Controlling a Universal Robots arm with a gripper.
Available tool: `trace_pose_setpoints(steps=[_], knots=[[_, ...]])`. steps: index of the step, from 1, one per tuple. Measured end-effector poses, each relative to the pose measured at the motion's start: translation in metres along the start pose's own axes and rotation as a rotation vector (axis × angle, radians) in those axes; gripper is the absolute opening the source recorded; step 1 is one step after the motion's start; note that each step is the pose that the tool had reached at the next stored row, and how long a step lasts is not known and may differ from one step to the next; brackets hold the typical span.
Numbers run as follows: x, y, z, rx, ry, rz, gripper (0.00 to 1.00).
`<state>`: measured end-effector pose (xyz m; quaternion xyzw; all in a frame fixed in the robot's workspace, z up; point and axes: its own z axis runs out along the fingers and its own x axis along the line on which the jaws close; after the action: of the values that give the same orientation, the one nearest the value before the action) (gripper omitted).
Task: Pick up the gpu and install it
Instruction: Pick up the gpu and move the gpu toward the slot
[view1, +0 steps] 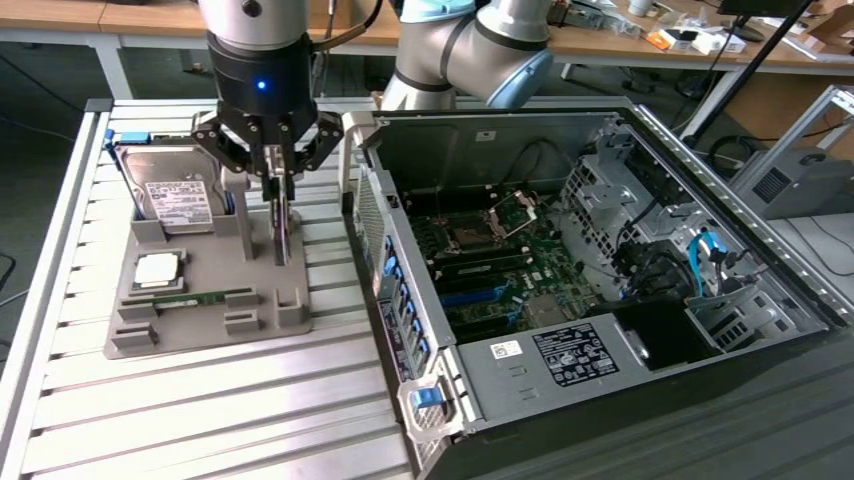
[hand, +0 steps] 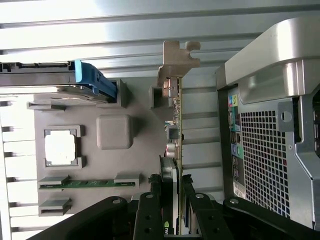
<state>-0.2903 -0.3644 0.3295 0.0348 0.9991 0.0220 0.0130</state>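
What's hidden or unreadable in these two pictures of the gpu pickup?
1. Exterior view: lower edge of the gpu, sunk in a slot of the grey holder.
2. Wrist view: near end of the gpu, covered by the gripper.
3. Exterior view: label text on the hard drive, too small.

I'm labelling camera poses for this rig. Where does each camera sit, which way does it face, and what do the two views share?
Exterior view: set high off the arm, looking down across the slatted table at the parts tray and open computer case; the arm and gripper show.
Wrist view: on the wrist, looking down along the gpu edge-on; the dark fingers show.
Shared: the gripper closed on the gpu, the parts tray, the hard drive, the computer case.
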Motion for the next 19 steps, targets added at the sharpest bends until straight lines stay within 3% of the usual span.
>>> trace_pose_setpoints(steps=[19], knots=[[-0.0002,0.0003,-0.0070,-0.0019,0.0001,0.000,0.27]])
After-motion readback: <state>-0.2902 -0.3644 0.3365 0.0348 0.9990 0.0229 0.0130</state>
